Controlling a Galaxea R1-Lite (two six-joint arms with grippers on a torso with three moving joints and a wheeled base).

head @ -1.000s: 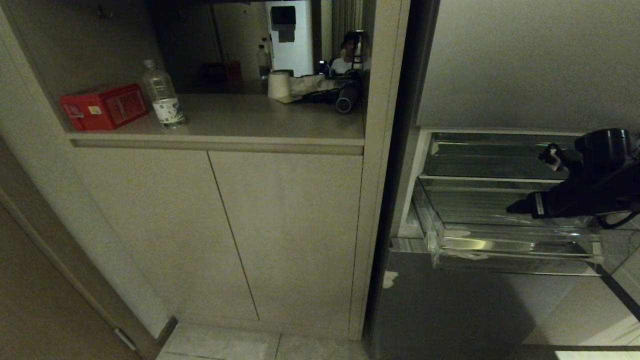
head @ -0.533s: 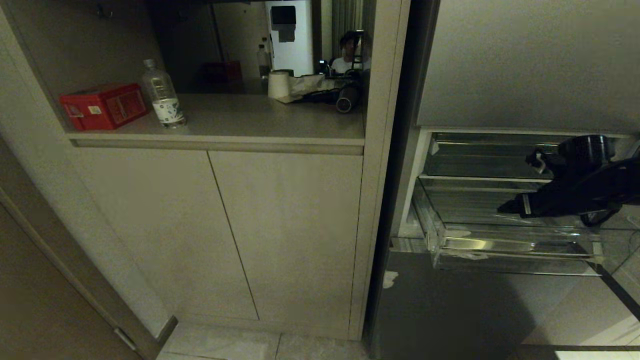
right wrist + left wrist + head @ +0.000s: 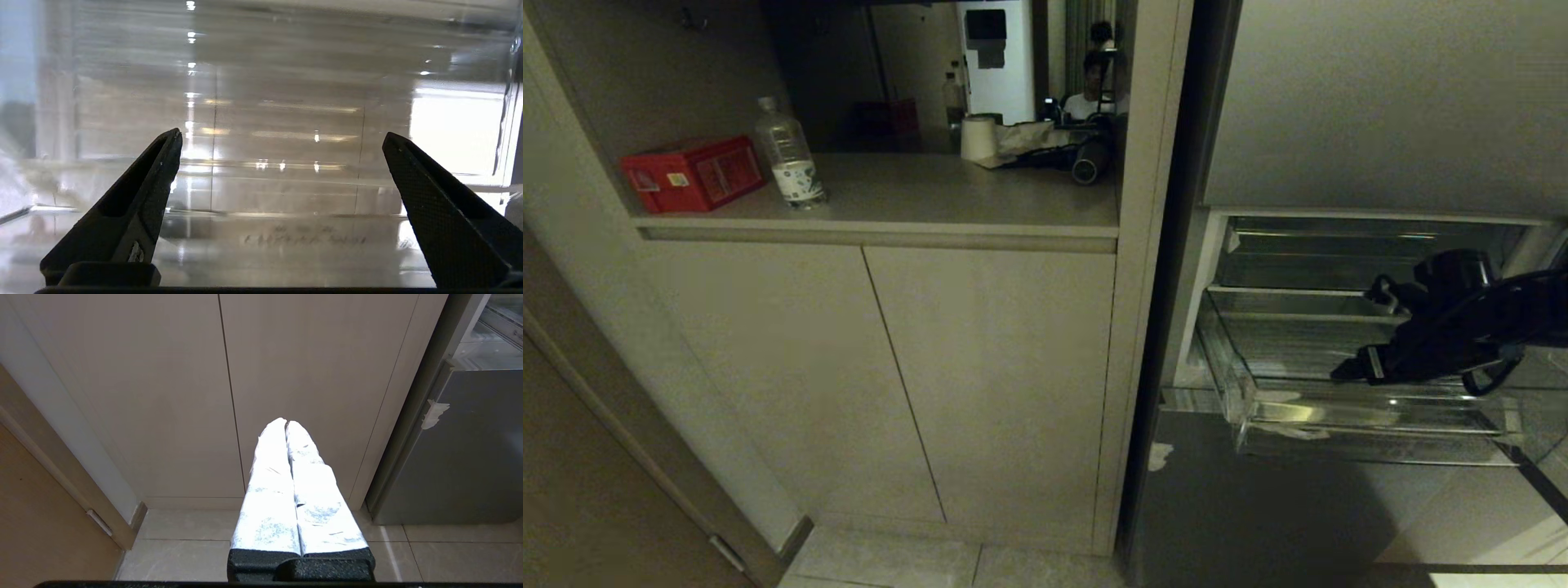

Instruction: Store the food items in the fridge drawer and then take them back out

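Since one second ago, the right tool (image 3: 1347,371) has been lowered into the fridge drawer (image 3: 1372,425), which is pulled out; jaws spread wide, nothing gripped. Room remains toward the drawer's left wall. No contents are seen on its ribbed floor. Left tool (image 3: 286,424) is closed, parked before the cabinet doors (image 3: 229,384).

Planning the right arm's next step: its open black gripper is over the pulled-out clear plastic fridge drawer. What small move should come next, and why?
Probably lower the right gripper a little further into the clear plastic fridge drawer. Its black fingers stand wide apart with nothing between them, and only the drawer's ribbed clear floor shows ahead. No food item is visible in any view, so look before closing.
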